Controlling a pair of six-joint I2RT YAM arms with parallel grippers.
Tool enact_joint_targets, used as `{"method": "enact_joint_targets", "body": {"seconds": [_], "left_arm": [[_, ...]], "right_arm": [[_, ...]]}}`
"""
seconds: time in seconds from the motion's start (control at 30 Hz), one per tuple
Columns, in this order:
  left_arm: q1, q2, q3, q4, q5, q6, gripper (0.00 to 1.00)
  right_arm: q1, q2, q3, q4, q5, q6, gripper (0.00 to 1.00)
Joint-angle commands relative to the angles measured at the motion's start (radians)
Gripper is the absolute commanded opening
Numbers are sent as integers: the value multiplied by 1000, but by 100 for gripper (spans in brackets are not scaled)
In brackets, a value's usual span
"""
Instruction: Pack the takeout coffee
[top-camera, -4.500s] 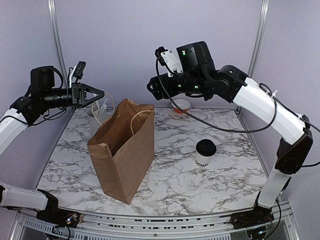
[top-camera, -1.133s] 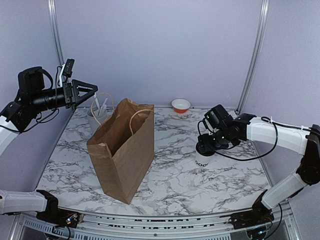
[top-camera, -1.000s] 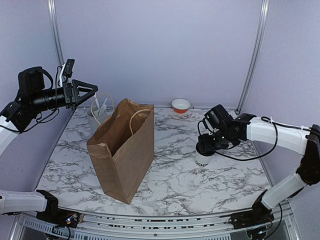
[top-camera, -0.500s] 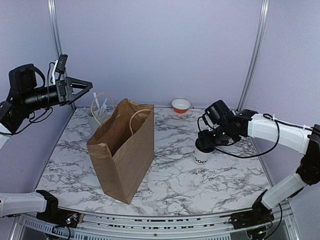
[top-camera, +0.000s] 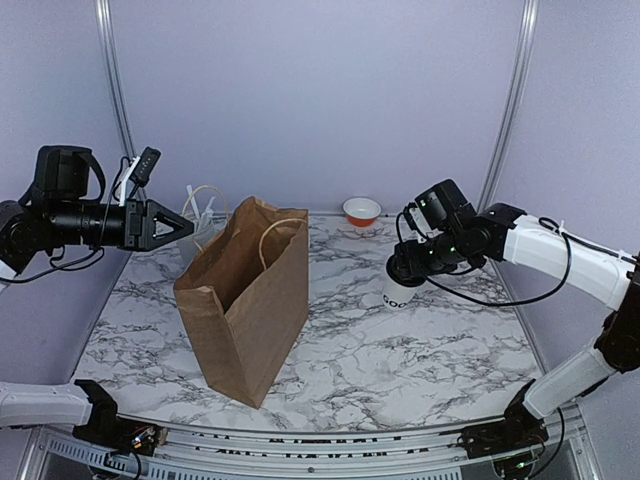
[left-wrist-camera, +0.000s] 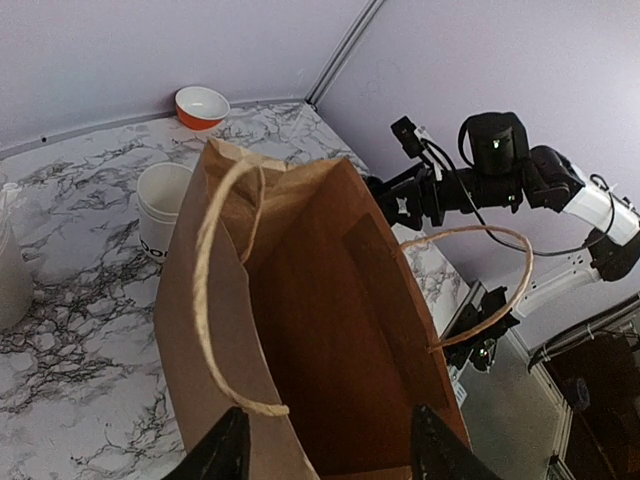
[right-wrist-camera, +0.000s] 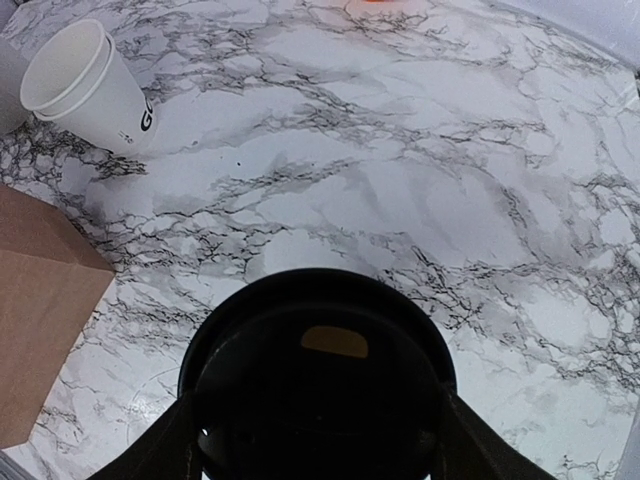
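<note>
Top external: right claw (top-camera: 408, 268) clamps the takeout coffee (top-camera: 397, 294) by its lid; left claw (top-camera: 185, 226) spread, empty.

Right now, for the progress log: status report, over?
Left gripper open, beside paper bag. Right gripper shut on takeout coffee, right of bag. Bag mouth open, nothing seen between.

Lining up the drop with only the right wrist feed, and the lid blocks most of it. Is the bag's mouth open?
Observer: Yes, the left wrist view looks into the paper bag, mouth wide open.
Operator: Anything near it?
Observer: Top view: the left gripper, open, is off to the bag's left.
Operator: And my grip?
Observer: The right gripper holds the takeout coffee by its top, white body showing below.
</note>
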Motion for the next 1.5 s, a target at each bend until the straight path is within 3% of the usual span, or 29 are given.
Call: {"method": "enact_joint_targets", "body": {"seconds": [0.0,0.2,0.53,0.7,1.0,1.27,1.47], "left_arm": [[-87,41,68,-144,-164,37,52],[-127,95,111,-188,-300,19,47],[-238,167,164,-192,-353,-9,45],[-250,200,187,-237,-470,-34,35],[-324,247,201,-252,-518,-53,32],[-349,279,223,-234,-551,-140,0],[-354,232,166,-29,-603,-344,0]], "right_arm": [[-6,-21,38,-8,-15,-11,68],[-1,-36,30,-5,-19,-4,68],[0,-59,32,-12,-12,-6,68],[2,-71,32,-10,-16,-10,68],[2,-87,38,-5,-19,-23,68],[2,-97,56,6,-23,-32,68],[2,-93,111,-3,-27,-50,68]]}}
